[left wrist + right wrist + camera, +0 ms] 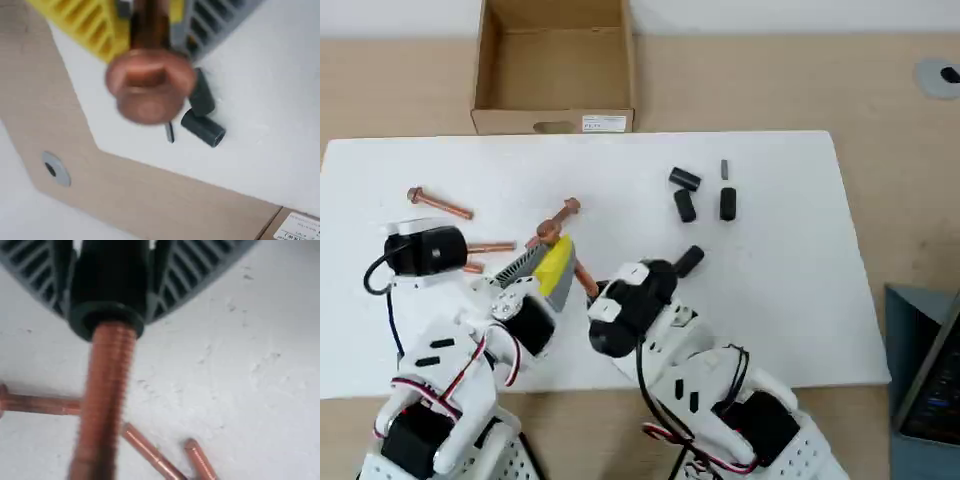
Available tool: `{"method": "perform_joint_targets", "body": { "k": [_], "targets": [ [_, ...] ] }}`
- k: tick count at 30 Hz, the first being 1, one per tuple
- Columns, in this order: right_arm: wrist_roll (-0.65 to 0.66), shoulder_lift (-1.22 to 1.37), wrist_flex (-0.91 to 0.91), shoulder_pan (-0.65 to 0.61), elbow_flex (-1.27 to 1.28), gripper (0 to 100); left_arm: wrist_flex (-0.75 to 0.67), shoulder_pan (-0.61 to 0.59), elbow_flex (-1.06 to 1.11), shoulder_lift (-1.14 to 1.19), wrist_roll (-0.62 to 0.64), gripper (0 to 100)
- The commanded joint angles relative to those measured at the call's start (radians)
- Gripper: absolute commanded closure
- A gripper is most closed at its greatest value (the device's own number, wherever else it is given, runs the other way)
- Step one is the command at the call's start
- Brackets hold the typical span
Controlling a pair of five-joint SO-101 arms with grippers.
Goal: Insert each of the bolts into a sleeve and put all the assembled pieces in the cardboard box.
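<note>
My left gripper (552, 258), with one yellow and one grey finger, is shut on a copper bolt (582, 280) just under its head (150, 90). That bolt's threaded shaft (102, 400) enters a black sleeve (107, 315), on which my right gripper (110, 275) is shut. The two grippers meet near the middle of the white mat (770, 300). Three black sleeves (685, 180) (685, 205) (728, 203) lie right of centre, two of them also in the left wrist view (202, 127). Several loose bolts (438, 203) (150, 452) lie at the left. The cardboard box (480, 70) stands open beyond the mat.
Another black sleeve (688, 260) lies beside the right arm's wrist. A thin dark pin (724, 170) rests near the sleeves. A grey grommet (940, 75) sits in the wooden table at the far right, and a laptop (925, 380) stands at the near right edge.
</note>
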Motion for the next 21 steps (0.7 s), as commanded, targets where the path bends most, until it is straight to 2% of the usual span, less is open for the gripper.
{"method": "perform_joint_targets", "body": {
  "k": [1,12,21],
  "targets": [
    [0.011,-0.147,-0.029,-0.015,-0.048,98.9,-0.029,0.011,0.0,-0.005,0.005,100],
    [0.011,-0.147,-0.029,-0.015,-0.051,98.9,-0.026,0.012,0.04,-0.005,0.003,100],
    [0.011,-0.147,-0.029,-0.015,-0.05,98.9,-0.017,0.176,0.038,-0.005,-0.141,100]
  ]
}}
